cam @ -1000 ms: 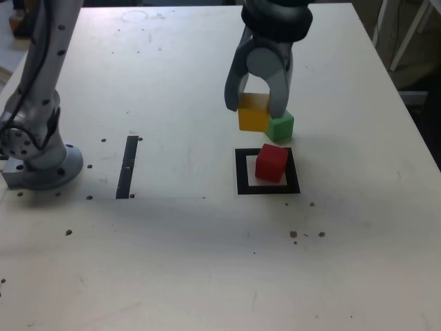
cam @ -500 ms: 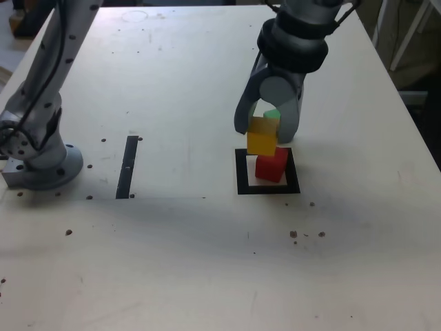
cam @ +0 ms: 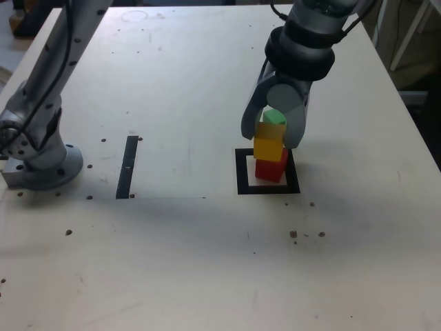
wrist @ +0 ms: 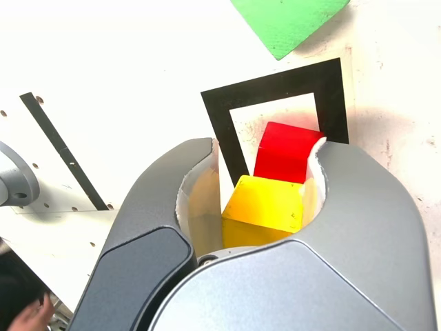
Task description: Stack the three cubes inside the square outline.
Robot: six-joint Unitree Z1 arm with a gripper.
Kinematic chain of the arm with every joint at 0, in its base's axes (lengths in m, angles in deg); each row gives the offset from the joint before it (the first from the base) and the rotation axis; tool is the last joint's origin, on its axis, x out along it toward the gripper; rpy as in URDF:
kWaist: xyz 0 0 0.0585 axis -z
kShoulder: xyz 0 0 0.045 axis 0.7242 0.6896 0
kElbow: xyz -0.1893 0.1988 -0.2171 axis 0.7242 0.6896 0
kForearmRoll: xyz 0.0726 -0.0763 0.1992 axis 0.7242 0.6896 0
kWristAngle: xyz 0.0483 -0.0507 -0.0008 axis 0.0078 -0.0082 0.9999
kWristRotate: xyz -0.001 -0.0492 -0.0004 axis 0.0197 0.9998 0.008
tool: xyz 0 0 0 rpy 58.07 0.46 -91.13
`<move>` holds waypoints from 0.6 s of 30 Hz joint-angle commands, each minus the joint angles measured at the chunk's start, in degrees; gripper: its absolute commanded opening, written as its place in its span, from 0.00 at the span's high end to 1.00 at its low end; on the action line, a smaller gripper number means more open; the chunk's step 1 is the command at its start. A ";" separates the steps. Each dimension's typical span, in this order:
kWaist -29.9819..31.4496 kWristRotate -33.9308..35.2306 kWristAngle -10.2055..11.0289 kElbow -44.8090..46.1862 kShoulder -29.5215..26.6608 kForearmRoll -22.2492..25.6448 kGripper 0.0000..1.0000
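White and speckled with small dark marks, the tabletop (cam: 172, 227) fills the exterior view, with a straight black tape strip (cam: 127, 166) toward that view's left near the arm's grey base (cam: 38, 162). Toward the exterior view's right sits the square outline (cam: 242, 181), and the red cube (cam: 271, 169) stands on its white centre. The yellow cube (cam: 269, 147) is directly over the red one — touching or just above it, I cannot tell which. The gripper (cam: 270, 141) is clenched on the yellow cube, one finger on each side. The green cube (cam: 274, 116) shows between the fingers, behind the stack; it appears to rest on the tabletop outside the outline.

From the wrist view, the gripper (wrist: 265, 207) closes around the yellow cube (wrist: 265, 205), its two grey fingers pressing opposite faces. Beyond it lies the red cube (wrist: 286, 152) inside the square outline (wrist: 222, 127), somewhat offset from the yellow one as this camera sees it. The green cube (wrist: 289, 21) lies just past the tape frame, apart from it.

These blocks look light, rigid and smooth-faced — likely easy to nudge off a stack. Taking each by two opposite flat faces, near mid-height, should keep it level; a gentle release seems wise so the red one is not pushed.
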 commanded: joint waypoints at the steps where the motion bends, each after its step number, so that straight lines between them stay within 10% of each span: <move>1: 0.03 -0.15 0.43 -0.68 0.40 0.16 0.73; 6: -0.19 -0.51 1.08 -1.11 0.79 -0.14 0.62; 12: -0.67 -1.53 1.04 -0.74 1.04 -0.49 0.07; 18: -0.94 -1.65 1.15 -0.12 1.07 -0.45 0.01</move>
